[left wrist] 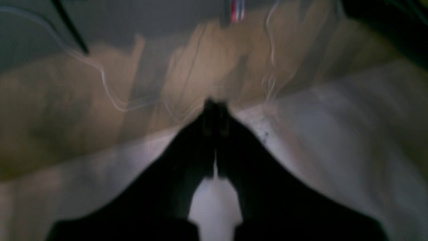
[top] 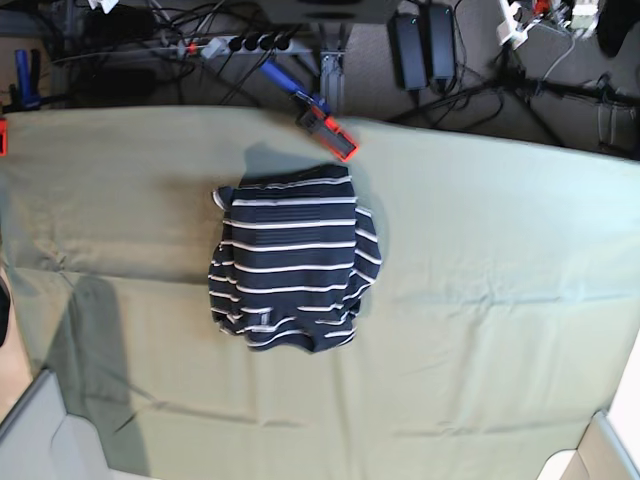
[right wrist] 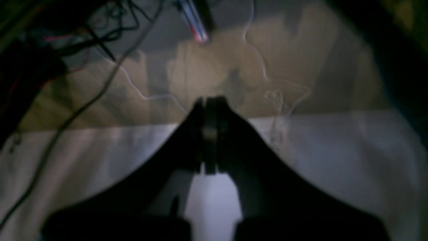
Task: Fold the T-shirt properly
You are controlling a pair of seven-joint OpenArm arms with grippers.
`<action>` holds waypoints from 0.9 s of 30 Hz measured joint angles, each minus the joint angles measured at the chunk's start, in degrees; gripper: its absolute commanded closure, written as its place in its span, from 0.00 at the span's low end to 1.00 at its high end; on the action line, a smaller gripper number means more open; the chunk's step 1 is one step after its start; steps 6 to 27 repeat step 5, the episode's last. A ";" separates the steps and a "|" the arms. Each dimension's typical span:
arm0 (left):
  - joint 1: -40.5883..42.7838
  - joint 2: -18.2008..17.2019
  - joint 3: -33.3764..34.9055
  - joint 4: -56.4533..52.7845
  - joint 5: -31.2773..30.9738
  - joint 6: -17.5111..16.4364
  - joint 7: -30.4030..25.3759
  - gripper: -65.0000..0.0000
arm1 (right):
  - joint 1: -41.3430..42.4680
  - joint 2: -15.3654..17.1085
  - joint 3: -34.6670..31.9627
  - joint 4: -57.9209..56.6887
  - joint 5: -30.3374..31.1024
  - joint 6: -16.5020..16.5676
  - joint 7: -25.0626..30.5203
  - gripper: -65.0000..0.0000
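Base view shows the dark navy T-shirt with thin white stripes (top: 295,262) lying folded into a compact block, left of centre on the pale green cloth-covered desk (top: 500,300), apparently finished. Both arms are out of that view, clear of the fabric; the left gripper (left wrist: 215,107) and right gripper (right wrist: 210,103) have their fingers together, holding nothing.

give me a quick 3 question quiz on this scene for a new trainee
1. True or false: the T-shirt lies spread flat with both sleeves out.
2. Which is closest to the T-shirt's top edge? A) the red clamp B) the power strip C) the black adapters
3. Fill in: both wrist views show the left pincer and the right pincer ____ and holding nothing.

Key
1. False: it sits as a folded bundle on the green cloth.
2. A
3. shut
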 measured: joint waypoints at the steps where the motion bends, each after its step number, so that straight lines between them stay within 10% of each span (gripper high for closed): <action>1: -2.45 0.90 1.86 -3.06 0.09 0.20 -0.09 1.00 | 1.77 0.02 0.02 -3.43 -1.29 -0.07 0.11 1.00; 5: -10.60 5.35 6.78 -15.02 1.53 0.33 2.21 1.00 | 10.27 0.63 -0.39 -17.77 -1.92 -0.35 0.09 1.00; 27: -10.60 5.35 6.78 -15.02 1.53 0.33 2.21 1.00 | 10.27 0.63 -0.39 -17.77 -1.92 -0.35 0.09 1.00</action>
